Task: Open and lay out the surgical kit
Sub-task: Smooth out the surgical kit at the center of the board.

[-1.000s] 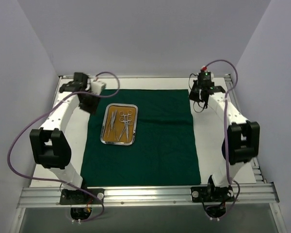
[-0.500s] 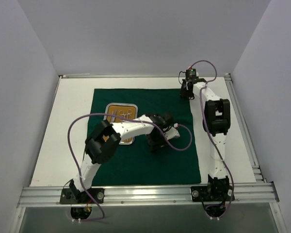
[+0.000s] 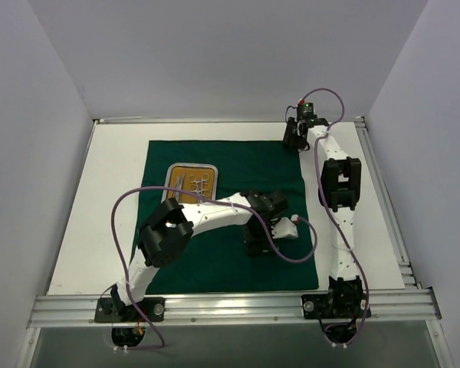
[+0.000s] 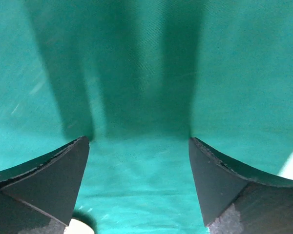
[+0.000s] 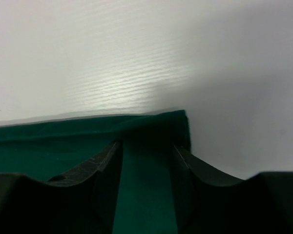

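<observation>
The dark green cloth (image 3: pixel 215 272) lies spread flat on the white surface (image 3: pixel 111 192). The steel tray (image 3: pixel 192 165) rests on its far-left part, with the metal instruments (image 3: pixel 193 182) inside. The left claw (image 4: pixel 138 140) hangs wide apart over bare cloth, empty. The right claw (image 5: pixel 146 144) sits at the cloth's far-right corner, fingers parted, gripping nothing.
</observation>
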Tool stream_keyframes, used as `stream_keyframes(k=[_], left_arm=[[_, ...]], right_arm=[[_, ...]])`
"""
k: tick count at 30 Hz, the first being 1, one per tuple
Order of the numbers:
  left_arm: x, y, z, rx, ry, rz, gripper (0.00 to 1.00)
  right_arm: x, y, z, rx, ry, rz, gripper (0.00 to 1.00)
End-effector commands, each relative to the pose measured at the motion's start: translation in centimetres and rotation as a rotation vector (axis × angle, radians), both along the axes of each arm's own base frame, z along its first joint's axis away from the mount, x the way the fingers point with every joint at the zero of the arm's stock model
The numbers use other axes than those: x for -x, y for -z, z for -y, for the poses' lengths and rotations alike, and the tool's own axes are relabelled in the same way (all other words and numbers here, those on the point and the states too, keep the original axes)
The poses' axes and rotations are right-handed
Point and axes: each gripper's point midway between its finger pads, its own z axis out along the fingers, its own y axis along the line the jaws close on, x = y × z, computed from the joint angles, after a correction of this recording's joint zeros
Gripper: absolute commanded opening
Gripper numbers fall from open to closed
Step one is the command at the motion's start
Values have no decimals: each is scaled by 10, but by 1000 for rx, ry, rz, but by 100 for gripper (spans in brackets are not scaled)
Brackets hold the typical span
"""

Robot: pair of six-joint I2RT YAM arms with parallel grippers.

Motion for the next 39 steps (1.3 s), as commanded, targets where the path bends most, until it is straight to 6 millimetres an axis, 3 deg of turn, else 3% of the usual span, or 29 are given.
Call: stream_keyframes(k=[1, 4, 9, 12, 16, 17, 21, 27, 30, 33, 34, 37, 38, 39], left_arm=[[44, -51, 36, 147, 160, -73, 94], [66, -51, 41, 176, 185, -133, 94], [81, -25, 34, 110, 235, -118, 95], [93, -20, 36, 109, 250, -160, 99], [101, -10, 37, 99, 269, -175, 100], [103, -3, 38, 95, 272, -182, 95], [110, 14, 34, 73, 279, -193, 94], [123, 17, 30, 65, 284, -249, 92], [129, 24, 30, 54, 293, -230, 91], [120, 36, 31, 33, 257, -191, 68], [117, 40, 31, 31, 251, -183, 52], [107, 44, 27, 22, 235, -156, 23], [104, 42, 27, 26, 229, -151, 5], [102, 42, 26, 28, 224, -148, 3]], right_arm=[[11, -39, 54, 79, 53, 16, 39], [15, -29, 55, 41, 17, -2, 40], [20, 8, 39, -12, -72, -58, 41], [25, 19, 37, -22, -75, -81, 41], [25, 29, 36, -31, -70, -80, 37], [25, 31, 35, -44, -74, -85, 35], [28, 40, 24, -103, -79, -95, 34], [31, 45, 22, -126, -72, -96, 32], [31, 49, 20, -131, -66, -95, 24], [32, 55, 17, -155, -64, -99, 10], [32, 56, 13, -172, -72, -94, 2], [29, 52, 7, -211, -72, -76, 0], [25, 49, 22, -223, -44, -63, 0], [22, 44, 23, -236, -30, -50, 0]])
